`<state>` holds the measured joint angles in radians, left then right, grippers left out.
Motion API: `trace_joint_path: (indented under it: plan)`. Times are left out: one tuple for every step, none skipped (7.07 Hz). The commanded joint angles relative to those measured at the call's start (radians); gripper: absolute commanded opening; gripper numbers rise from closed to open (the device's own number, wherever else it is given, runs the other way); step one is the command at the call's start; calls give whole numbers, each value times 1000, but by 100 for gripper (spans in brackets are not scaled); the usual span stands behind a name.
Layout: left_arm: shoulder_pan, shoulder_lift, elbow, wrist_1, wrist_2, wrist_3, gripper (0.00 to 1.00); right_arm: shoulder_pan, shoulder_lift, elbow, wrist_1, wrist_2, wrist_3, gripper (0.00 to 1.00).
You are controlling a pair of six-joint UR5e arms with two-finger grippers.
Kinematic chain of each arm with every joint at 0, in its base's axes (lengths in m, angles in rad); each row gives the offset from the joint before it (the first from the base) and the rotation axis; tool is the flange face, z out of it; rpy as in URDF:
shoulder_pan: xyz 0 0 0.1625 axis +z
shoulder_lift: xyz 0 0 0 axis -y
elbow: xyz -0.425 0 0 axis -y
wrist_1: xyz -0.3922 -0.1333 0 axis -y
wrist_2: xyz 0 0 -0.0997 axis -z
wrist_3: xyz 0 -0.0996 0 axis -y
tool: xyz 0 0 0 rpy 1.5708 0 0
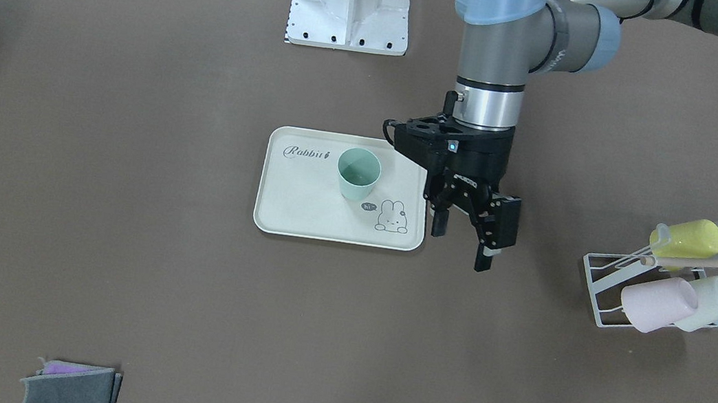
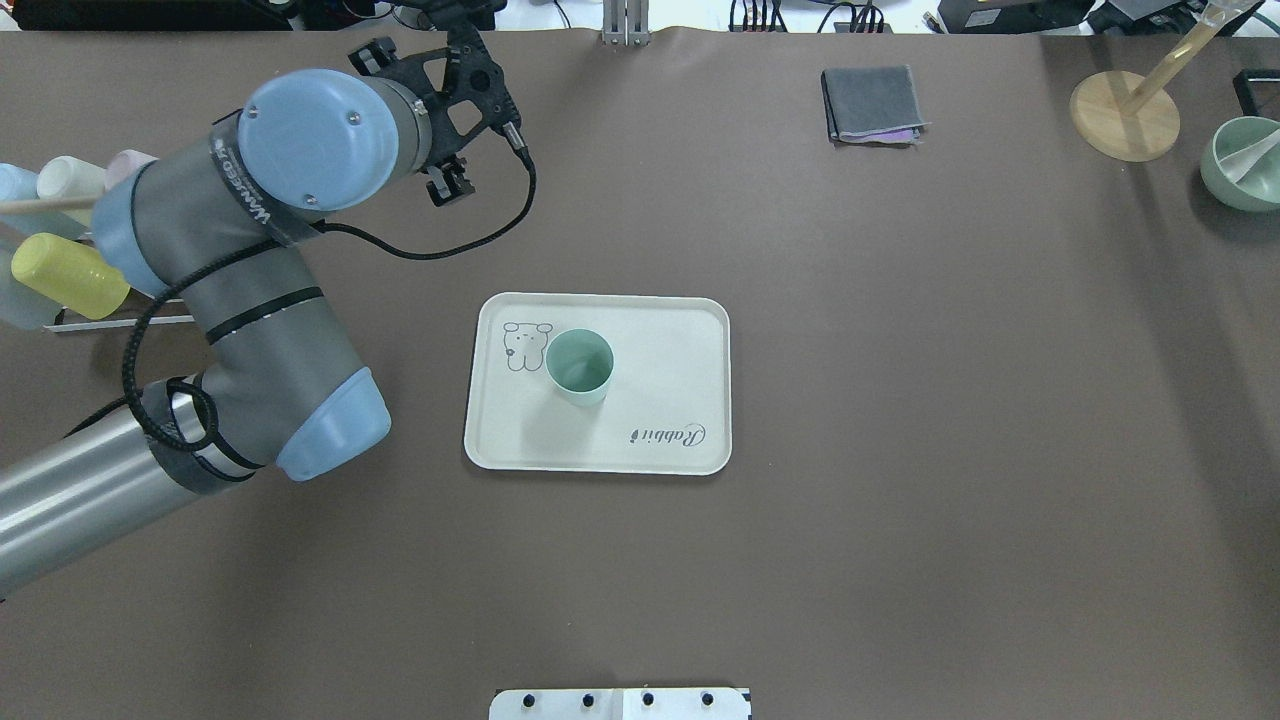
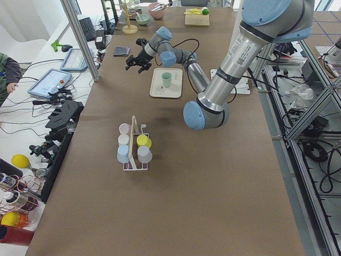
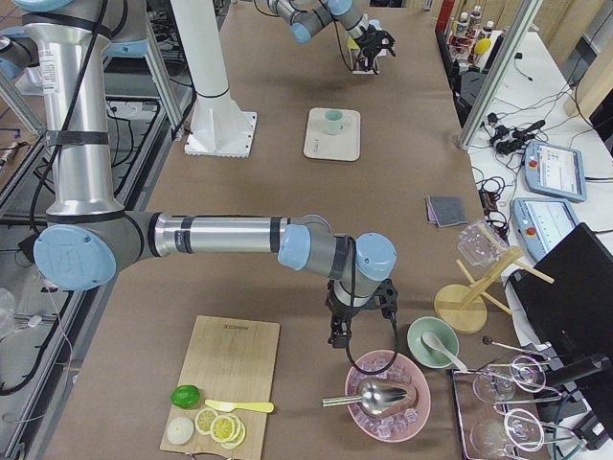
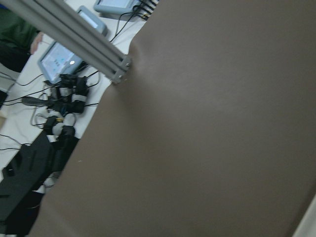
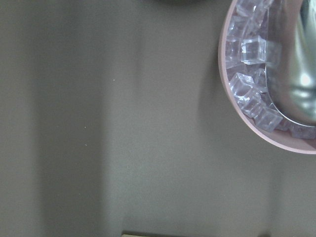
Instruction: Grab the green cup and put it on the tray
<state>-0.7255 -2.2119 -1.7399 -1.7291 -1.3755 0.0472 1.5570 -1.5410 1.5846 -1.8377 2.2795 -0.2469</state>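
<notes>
The green cup (image 1: 358,173) stands upright on the cream tray (image 1: 302,211), close to the bunny drawing. It also shows from overhead (image 2: 579,366) on the tray (image 2: 665,340). My left gripper (image 1: 461,244) is open and empty. It hangs above the table just beside the tray's edge, apart from the cup, and shows from overhead (image 2: 448,186) too. My right gripper (image 4: 351,331) shows only in the exterior right view, far from the tray, next to a pink bowl of ice (image 4: 388,398). It is open.
Several pastel cups (image 1: 658,303) lie on a wire rack on my left side. A folded grey cloth (image 2: 870,105) lies at the far edge. A wooden stand (image 2: 1125,115) and a green bowl (image 2: 1245,165) sit far right. The white arm mount (image 1: 350,3) stands behind the tray.
</notes>
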Motion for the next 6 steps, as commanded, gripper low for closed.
trace_joint_path:
  plan:
    - [-113, 82, -27, -53, -145, 34, 99, 0, 2, 2, 0, 2, 0, 100]
    - [-208, 119, -27, -69, -318, 34, 99, 0, 2, 0, 0, 0, 0, 100]
    - [-309, 154, -21, -67, -458, 31, 98, 0, 4, 2, 0, 0, 0, 100]
    - [-403, 191, -15, -63, -555, 25, 99, 0, -1, 0, 0, 0, 0, 100]
    - [-493, 245, 31, -58, -680, 32, 98, 0, 2, 2, 2, 0, 0, 100]
    - [-581, 286, 99, -55, -843, 33, 98, 0, 1, 0, 2, 0, 0, 100]
